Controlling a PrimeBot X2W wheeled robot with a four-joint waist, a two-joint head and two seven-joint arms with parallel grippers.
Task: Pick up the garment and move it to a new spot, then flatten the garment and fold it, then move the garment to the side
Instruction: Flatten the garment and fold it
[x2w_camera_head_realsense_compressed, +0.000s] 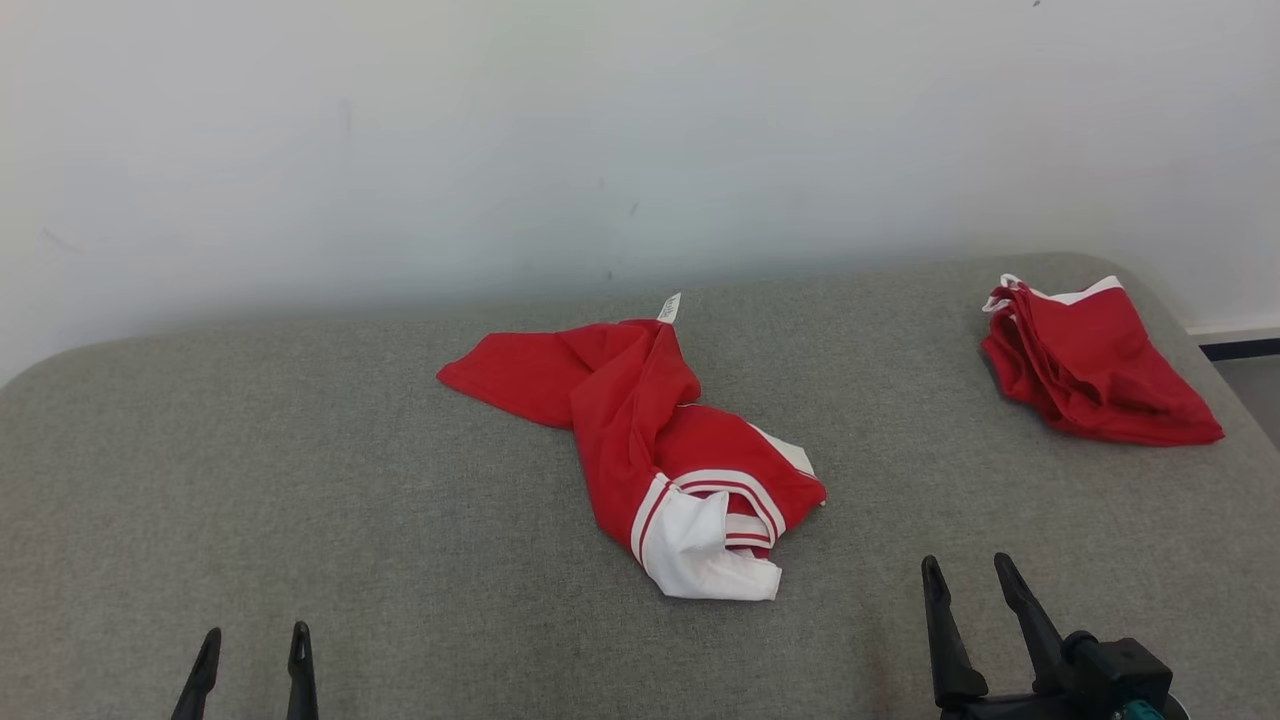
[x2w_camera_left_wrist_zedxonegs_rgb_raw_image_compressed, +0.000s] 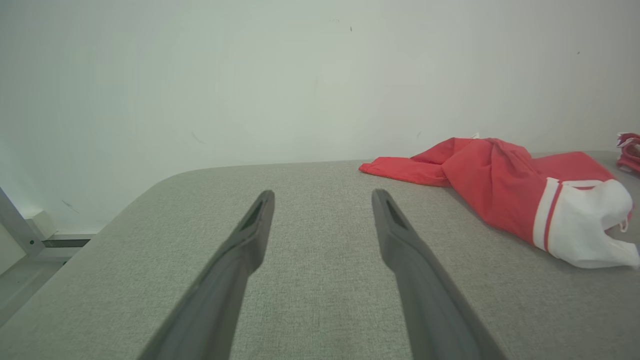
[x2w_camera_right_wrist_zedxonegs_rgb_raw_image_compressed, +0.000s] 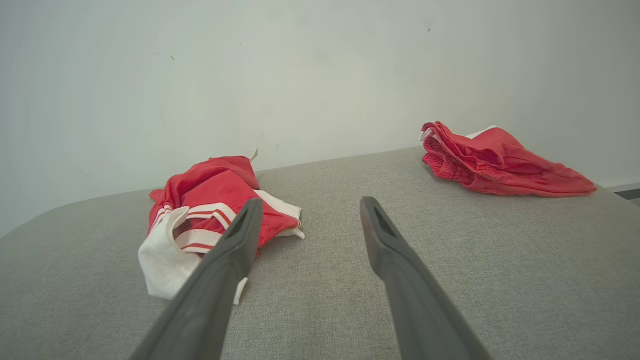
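While the left gripper (x2w_camera_head_realsense_compressed: 255, 630) and right gripper (x2w_camera_head_realsense_compressed: 967, 558) hover at the near edge, fingers apart and empty, 1 crumpled red-and-white garment (x2w_camera_head_realsense_compressed: 640, 440) lies mid-way across the grey tabletop (x2w_camera_head_realsense_compressed: 300, 450), its folds hiding its shape. A 2nd red garment (x2w_camera_head_realsense_compressed: 1090, 365), perhaps loosely folded, sits well apart at the far right.
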